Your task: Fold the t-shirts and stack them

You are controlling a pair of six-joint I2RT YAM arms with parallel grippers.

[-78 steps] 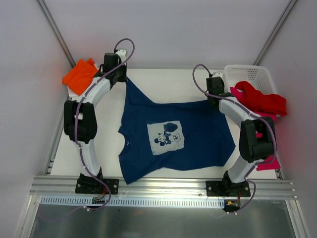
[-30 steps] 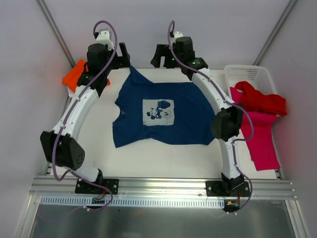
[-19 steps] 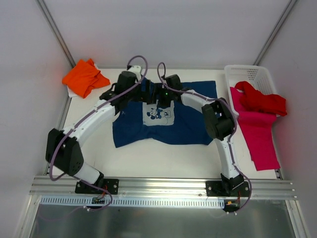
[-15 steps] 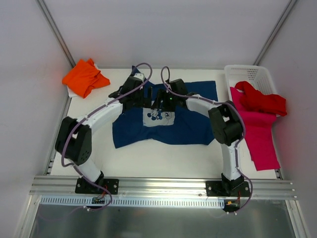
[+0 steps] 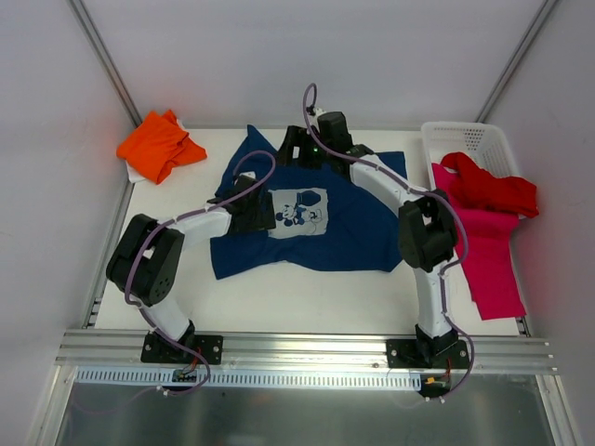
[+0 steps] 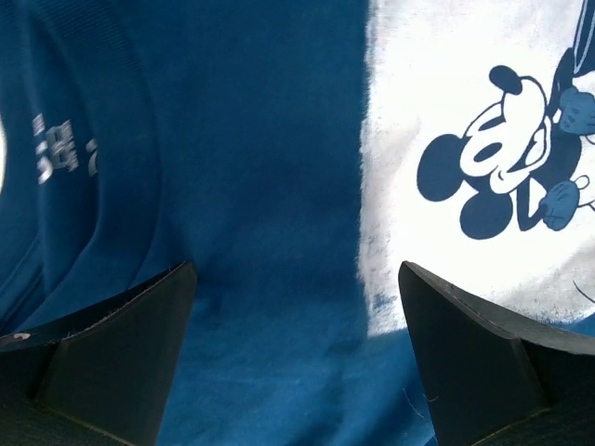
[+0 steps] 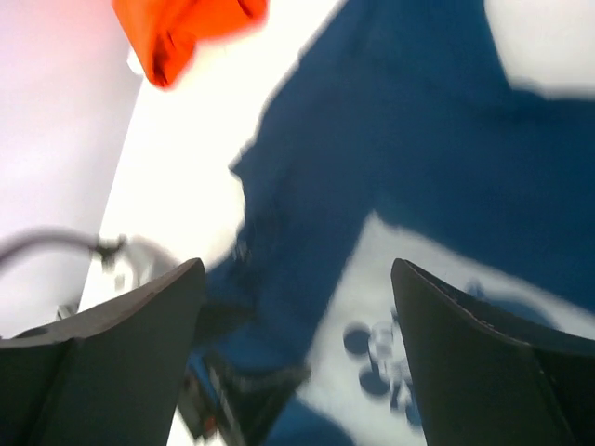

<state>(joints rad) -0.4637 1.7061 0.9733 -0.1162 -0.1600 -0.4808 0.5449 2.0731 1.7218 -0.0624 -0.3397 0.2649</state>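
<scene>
Left hand (image 6: 296,265) and right hand (image 7: 297,262), spread, have parted; basket (image 5: 465,135) holds red tee (image 5: 493,190), seemingly.

- Top view: bright, even overhead light; the white table (image 5: 279,288) is close to glare, and shadows are soft and faint.
- Left wrist view: sharp, with the navy t-shirt (image 6: 260,186) crisp and evenly lit.
- Right wrist view: blurred all over, edges smeared.

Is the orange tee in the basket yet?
No, the orange t-shirt lies at the far left, well apart from the basket at the far right.
</scene>
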